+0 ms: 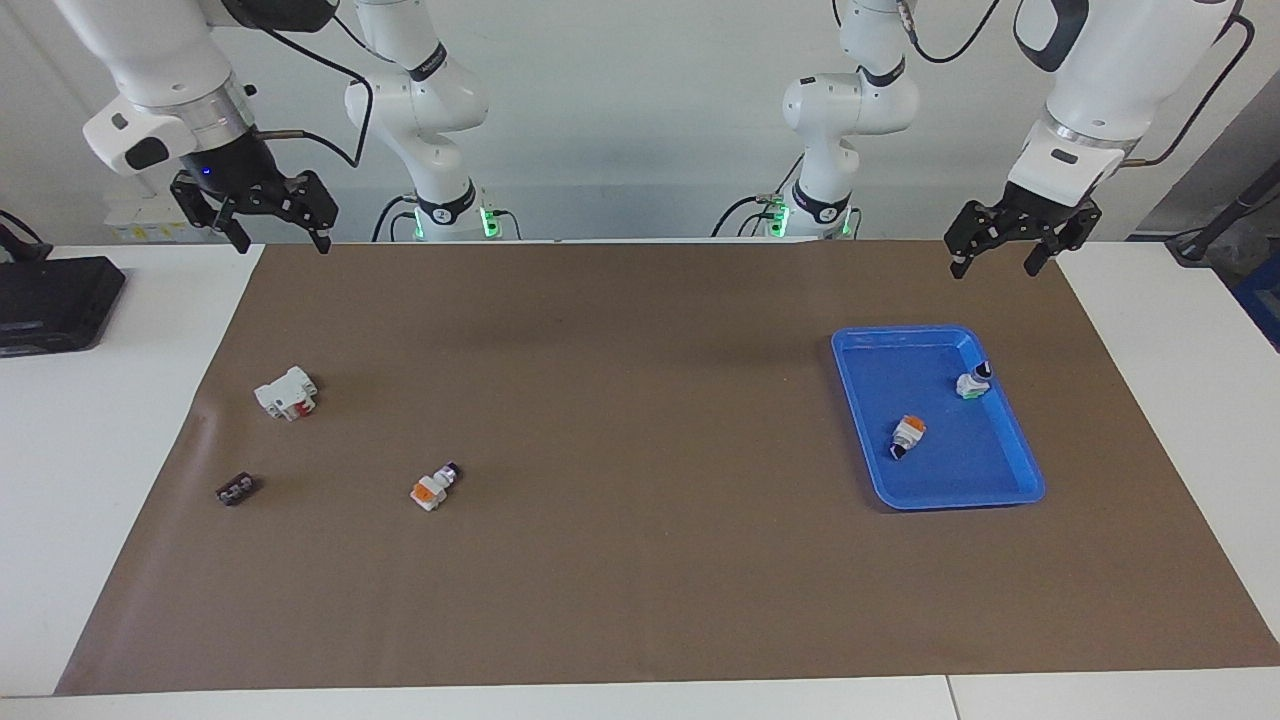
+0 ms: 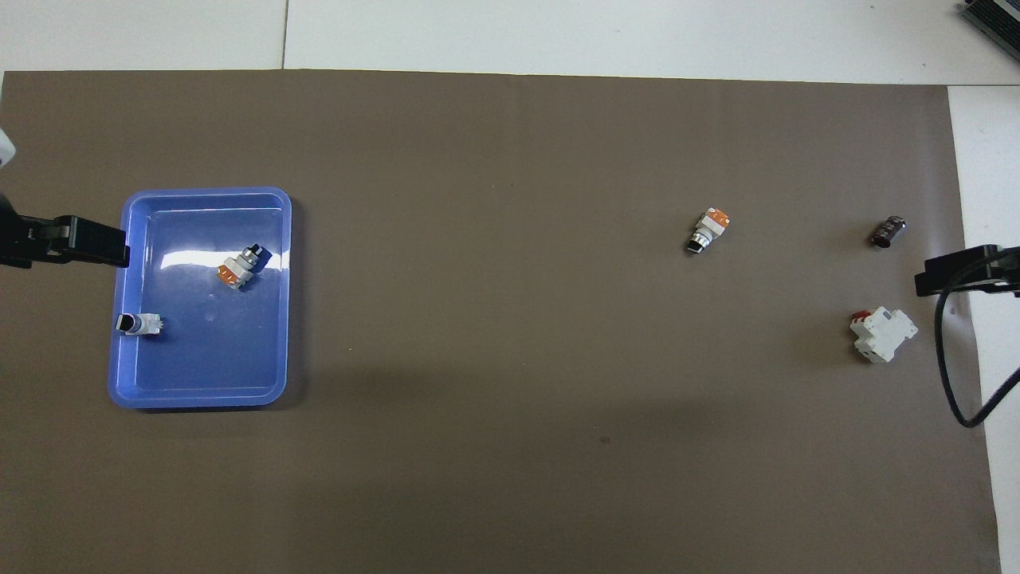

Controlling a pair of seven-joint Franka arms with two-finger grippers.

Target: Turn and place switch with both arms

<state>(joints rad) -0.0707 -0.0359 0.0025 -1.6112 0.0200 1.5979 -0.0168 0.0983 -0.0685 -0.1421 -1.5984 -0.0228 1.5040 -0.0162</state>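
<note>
Lone switch (image 1: 435,487) lying on its side on the brown mat (image 1: 640,600), orange block up, black knob toward the robots.

Toward the right arm's end of the desk (image 1: 100,420), well apart from the blue tray (image 1: 1030,475). Nearby: small black piece (image 1: 237,490) close to the mat's edge, white blocky part with red bits (image 1: 287,392) nearer the robots. In the tray, toward the left arm's end: two more switches (image 1: 907,436) (image 1: 973,381), lying apart. Right gripper (image 1: 280,238) raised over the mat's edge, fingers spread, empty. Left gripper (image 1: 997,262) raised over the mat's edge above the tray, spread too, empty.
</note>
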